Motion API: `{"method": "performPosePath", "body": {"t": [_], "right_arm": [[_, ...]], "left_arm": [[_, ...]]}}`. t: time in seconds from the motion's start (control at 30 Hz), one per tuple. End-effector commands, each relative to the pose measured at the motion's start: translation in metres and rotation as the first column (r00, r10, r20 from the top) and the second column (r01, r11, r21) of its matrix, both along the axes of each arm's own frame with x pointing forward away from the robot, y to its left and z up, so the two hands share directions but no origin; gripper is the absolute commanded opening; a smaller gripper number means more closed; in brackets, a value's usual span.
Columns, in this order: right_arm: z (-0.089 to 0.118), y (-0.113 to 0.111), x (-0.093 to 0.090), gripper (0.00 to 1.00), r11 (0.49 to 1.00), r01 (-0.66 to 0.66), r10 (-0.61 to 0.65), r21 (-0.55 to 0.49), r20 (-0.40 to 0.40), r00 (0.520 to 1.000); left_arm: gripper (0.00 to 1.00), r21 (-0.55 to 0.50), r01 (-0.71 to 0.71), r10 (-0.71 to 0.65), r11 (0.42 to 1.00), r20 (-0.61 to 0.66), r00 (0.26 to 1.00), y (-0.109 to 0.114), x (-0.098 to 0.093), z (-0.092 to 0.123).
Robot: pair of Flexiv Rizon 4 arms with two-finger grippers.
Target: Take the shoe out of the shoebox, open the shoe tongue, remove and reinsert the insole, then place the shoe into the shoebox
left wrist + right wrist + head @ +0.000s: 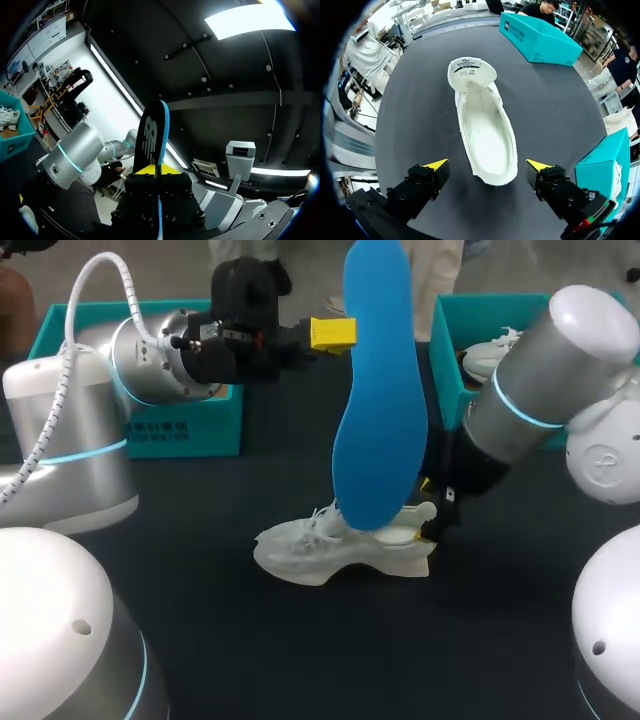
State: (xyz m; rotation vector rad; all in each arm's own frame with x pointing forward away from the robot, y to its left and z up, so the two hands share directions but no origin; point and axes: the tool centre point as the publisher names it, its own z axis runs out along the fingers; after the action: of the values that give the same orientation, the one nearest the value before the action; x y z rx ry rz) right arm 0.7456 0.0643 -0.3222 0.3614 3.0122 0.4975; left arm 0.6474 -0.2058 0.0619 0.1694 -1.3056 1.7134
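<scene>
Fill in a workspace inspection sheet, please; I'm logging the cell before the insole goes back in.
Surface: dark table.
Job's things: white shoe on its sole, tongue open, no insole inside; blue insole upright above it; teal shoebox rear left.
Clutter: second teal box holding another shoe.
Grippers: left gripper shut on the insole; right gripper open astride the heel, not touching.
Cables: white hose along the left arm.
Surroundings: people and shelving beyond the table.

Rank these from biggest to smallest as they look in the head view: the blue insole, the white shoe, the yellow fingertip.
1. blue insole, though it is held up nearer the camera
2. white shoe
3. yellow fingertip
</scene>
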Motion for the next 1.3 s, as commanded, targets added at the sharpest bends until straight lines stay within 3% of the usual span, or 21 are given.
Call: {"method": "performPosePath", "body": {"t": [0.03,0.67,1.3], "right_arm": [[0.006,0.004,0.0,1.0,0.985,0.001,-0.007,-0.172,-0.037,0.999],[0.019,0.004,0.0,1.0,0.974,-0.051,0.051,-0.223,-0.006,0.999],[0.017,0.004,0.001,1.0,0.973,-0.04,0.039,-0.228,-0.008,0.999]], "left_arm": [[0.0,-0.002,-0.001,0.001,1.0,0.0,1.0,0.0,0.0,0.0],[0.0,-0.002,-0.001,0.001,1.0,0.0,1.0,0.0,0.0,0.0],[0.0,-0.002,-0.001,0.001,1.0,0.0,1.0,0.0,0.0,0.0]]}}
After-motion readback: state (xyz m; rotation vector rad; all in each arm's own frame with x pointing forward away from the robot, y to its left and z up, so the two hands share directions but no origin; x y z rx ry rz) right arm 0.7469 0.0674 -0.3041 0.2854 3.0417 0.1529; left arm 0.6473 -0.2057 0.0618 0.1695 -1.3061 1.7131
